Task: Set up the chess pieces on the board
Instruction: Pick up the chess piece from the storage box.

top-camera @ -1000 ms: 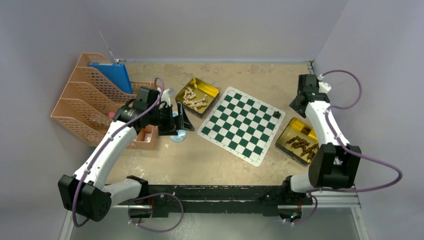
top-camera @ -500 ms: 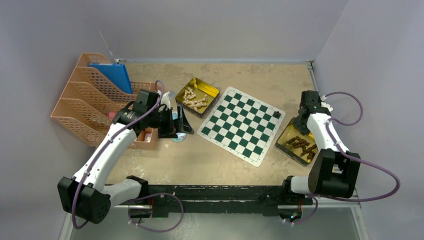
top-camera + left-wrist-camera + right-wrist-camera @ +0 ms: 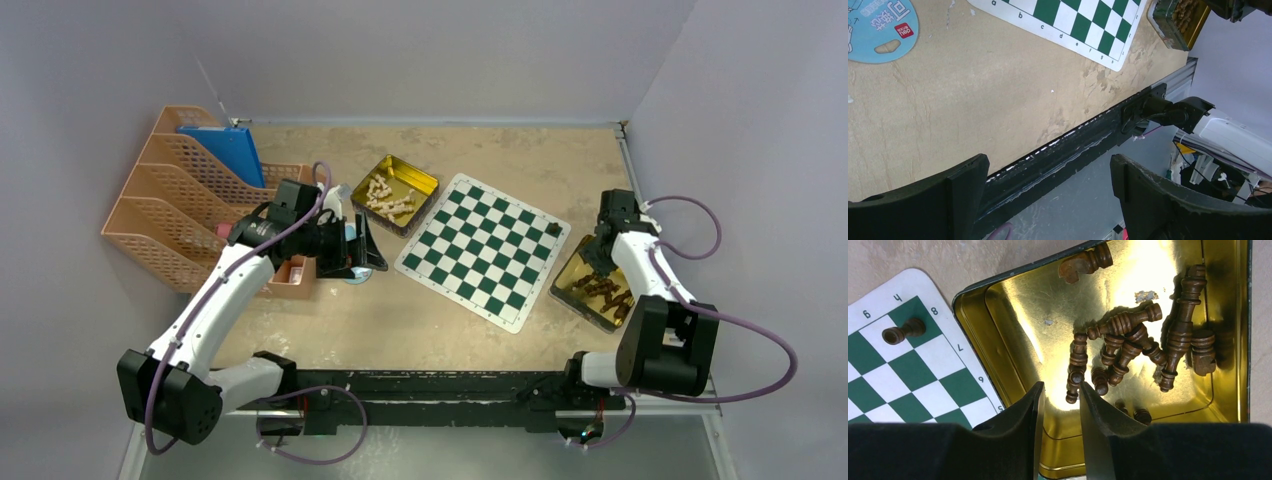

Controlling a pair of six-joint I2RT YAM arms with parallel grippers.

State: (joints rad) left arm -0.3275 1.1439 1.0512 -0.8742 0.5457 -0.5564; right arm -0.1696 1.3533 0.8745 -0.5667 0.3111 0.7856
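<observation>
1. The board (image 3: 483,250) lies flat in the middle of the table (image 3: 400,320), turned at an angle, with a gold tin on either side of it.
2. One dark brown piece (image 3: 903,331) sits on the board, on a square by the corner nearest the right-hand tin (image 3: 998,325).
3. That tin lies just beside the board's edge. It holds the other dark brown pieces (image 3: 1128,340), lying on their sides in a loose heap, and a lone piece (image 3: 1085,262) lies apart against one wall.
4. The right gripper (image 3: 1060,390) hangs over this tin, toward its far wall. Its jaws stand a narrow gap apart. The end of one lying piece shows in that gap, but neither finger presses on it, so nothing is grasped.
5. The far tin (image 3: 415,178), beside the board's far-left edge, holds the pale beige pieces (image 3: 390,200) in a jumble.
6. The left gripper (image 3: 1048,170) hovers over bare table to the left of the board, jaws spread wide with nothing between them. A round blue card (image 3: 878,25) lies on the table near it.
7. An orange file rack (image 3: 160,200) with a blue folder (image 3: 225,150) in it stands along the left side.
</observation>
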